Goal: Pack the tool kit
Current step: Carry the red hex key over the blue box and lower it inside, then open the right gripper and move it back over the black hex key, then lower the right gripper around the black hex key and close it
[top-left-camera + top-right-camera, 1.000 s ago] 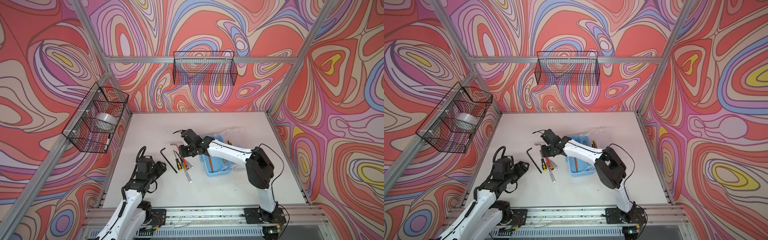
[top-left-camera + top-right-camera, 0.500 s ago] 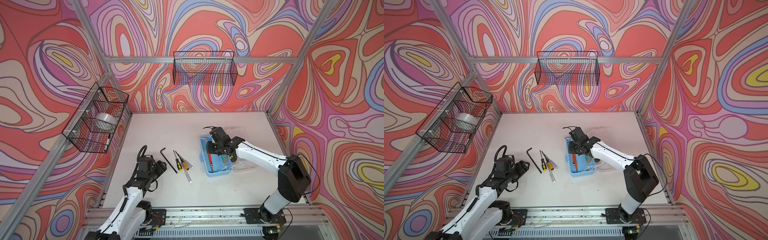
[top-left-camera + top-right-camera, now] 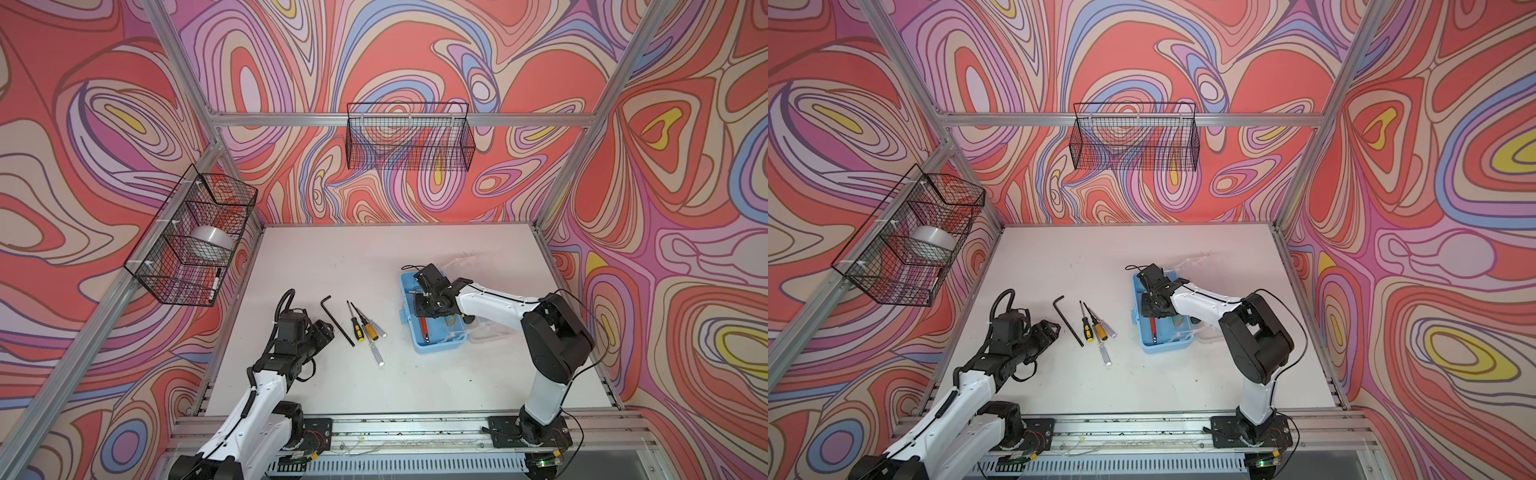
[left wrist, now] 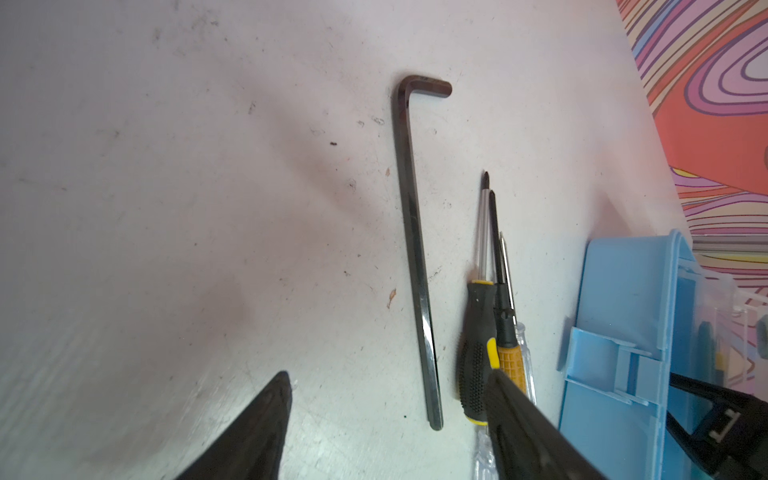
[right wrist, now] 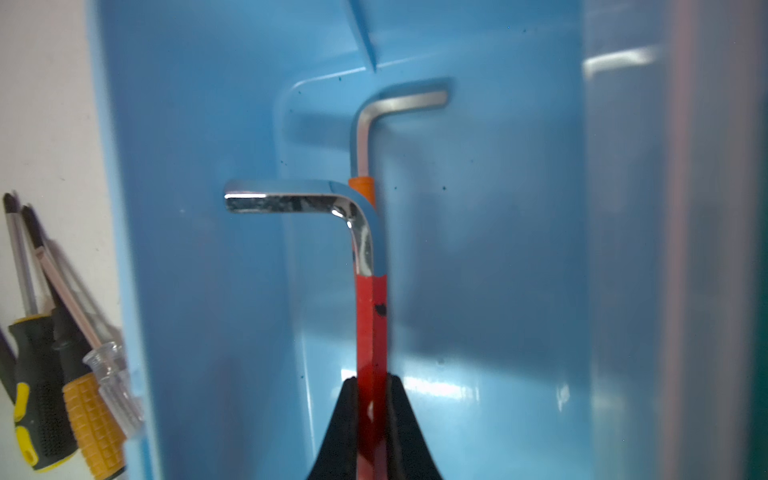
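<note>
1. The right gripper (image 5: 371, 384) is pinched tight on the red-sleeved hex key (image 5: 371, 316), with one finger pressing on each side of the red sleeve.
2. That key hangs inside the light-blue box (image 5: 199, 124), above the orange-sleeved hex key (image 5: 365, 137), which lies on the box floor. The wrist view does not make clear whether the held key touches the floor.
3. In both top views the box stands open on the white table (image 3: 332, 257), right of the middle. The right arm reaches down into it.
4. The clear lid (image 3: 484, 332) lies folded back beside the box, on the side away from the loose tools and partly under the arm.
5. The left gripper (image 4: 388, 376) is spread wide and holds nothing. It sits near the table's left edge, just beside the long end of the black hex key (image 4: 415, 257).
6. The black hex key lies flat on the table, between the left gripper and the screwdrivers, and touches neither.
7. The black-and-yellow screwdriver (image 4: 476, 361) and the orange-handled screwdriver (image 4: 511, 361) lie side by side, touching. A clear-handled screwdriver (image 3: 375, 354) lies with them, and all three are between the black hex key and the box.
</note>
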Motion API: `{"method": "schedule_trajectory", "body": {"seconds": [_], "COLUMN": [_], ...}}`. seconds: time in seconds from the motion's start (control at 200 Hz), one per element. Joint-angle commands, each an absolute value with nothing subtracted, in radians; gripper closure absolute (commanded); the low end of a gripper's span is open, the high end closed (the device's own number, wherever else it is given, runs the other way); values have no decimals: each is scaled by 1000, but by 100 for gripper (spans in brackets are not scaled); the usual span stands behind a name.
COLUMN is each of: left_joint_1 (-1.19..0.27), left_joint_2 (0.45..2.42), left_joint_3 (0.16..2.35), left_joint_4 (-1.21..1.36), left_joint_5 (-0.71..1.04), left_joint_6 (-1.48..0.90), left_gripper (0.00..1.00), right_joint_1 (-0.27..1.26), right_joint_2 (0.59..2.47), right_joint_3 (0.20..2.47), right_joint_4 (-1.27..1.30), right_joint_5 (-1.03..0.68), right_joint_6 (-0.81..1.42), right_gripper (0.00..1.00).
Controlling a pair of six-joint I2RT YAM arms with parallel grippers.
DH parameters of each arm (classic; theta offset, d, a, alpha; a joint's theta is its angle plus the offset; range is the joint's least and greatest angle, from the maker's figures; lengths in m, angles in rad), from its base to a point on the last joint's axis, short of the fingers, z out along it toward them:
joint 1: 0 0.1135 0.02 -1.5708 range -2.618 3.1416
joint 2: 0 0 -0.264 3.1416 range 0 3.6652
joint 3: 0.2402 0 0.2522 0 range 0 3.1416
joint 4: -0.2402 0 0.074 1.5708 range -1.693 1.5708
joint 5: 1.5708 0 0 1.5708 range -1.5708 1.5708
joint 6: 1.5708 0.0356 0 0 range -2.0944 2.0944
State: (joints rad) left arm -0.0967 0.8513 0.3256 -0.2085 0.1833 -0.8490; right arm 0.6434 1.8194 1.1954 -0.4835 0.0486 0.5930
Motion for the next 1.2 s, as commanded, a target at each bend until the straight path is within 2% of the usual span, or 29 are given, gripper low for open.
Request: {"method": "schedule_trajectory", "body": {"seconds": [0.0, 0.06, 0.105, 0.26, 0.371, 0.511, 0.676, 0.881, 0.991, 1.122, 1.197], "left_joint_1": [-91, -91, -90, -91, -90, -90, -89, -84, -77, -65, -60], "left_joint_2": [850, 845, 842, 844, 831, 793, 745, 640, 599, 523, 482], "left_joint_3": [350, 349, 348, 353, 375, 373, 367, 348, 343, 320, 310], "left_joint_4": [-201, -203, -203, -207, -240, -256, -311, -392, -436, -478, -492], "left_joint_5": [182, 178, 177, 168, 158, 156, 134, 94, 85, 69, 70], "left_joint_6": [-834, -836, -835, -828, -820, -824, -835, -859, -870, -891, -893], "left_gripper": [26, 26, 26, 25, 25, 25, 25, 25, 25, 24, 24], "right_joint_1": [634, 635, 636, 652, 704, 824, 942, 1013, 1036, 1048, 1048], "right_joint_2": [1845, 1840, 1832, 1778, 1722, 1765, 1933, 2127, 2257, 2388, 2438], "right_joint_3": [1203, 1216, 1226, 1270, 1316, 1451, 1637, 1850, 2001, 2152, 2199], "right_joint_4": [-477, -496, -509, -570, -602, -648, -677, -676, -715, -753, -753], "right_joint_5": [76, 87, 100, 150, 198, 242, 222, 95, 62, 41, 40], "right_joint_6": [592, 585, 579, 561, 537, 494, 441, 378, 350, 329, 322], "right_gripper": [95, 83, 80, 58, 57, 63, 68, 79, 75, 64, 63]}}
